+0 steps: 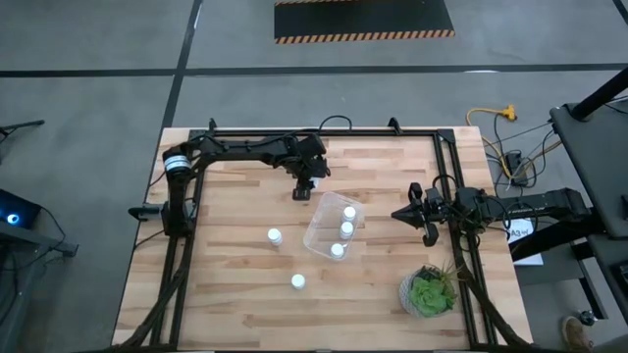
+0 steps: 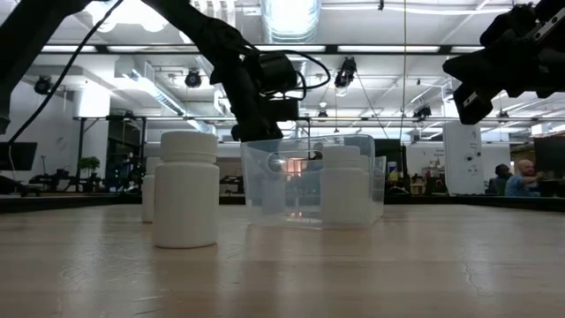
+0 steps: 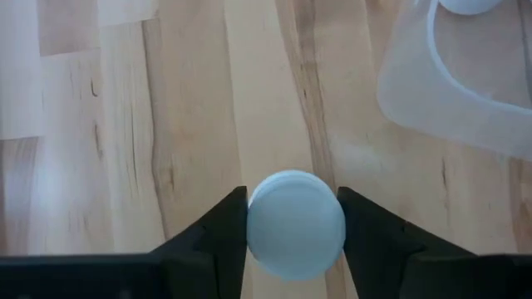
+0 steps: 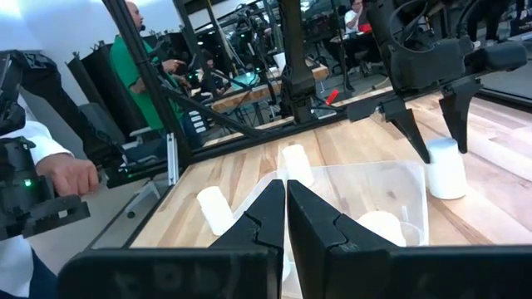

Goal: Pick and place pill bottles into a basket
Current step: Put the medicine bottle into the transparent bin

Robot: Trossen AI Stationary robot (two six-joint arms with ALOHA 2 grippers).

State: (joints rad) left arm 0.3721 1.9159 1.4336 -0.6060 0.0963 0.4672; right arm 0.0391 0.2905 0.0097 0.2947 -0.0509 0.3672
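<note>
A white pill bottle (image 3: 295, 223) stands on the wooden table just off the far-left corner of the clear bin (image 1: 324, 235). My left gripper (image 1: 303, 188) is above it, with a finger on each side of its cap. The bin holds three bottles (image 1: 346, 228). Two more bottles stand loose on the table left of and nearer than the bin, one closer to it (image 1: 275, 235) and one farther toward the near edge (image 1: 297, 281). My right gripper (image 1: 397, 214) is shut and empty, raised to the right of the bin. My left gripper pinches the bottle's round cap (image 3: 258, 218) between its two fingers (image 3: 224, 228), one on each opposite side. The fingers come from above and point down. In the right wrist view the bottle (image 4: 446, 173) stands upright with its base on the table.
A green potted plant (image 1: 429, 291) stands near the table's near right corner. A black frame (image 1: 324, 132) runs along the far edge and the sides. A person in a white sleeve (image 4: 50, 174) stands beyond the table's near side.
</note>
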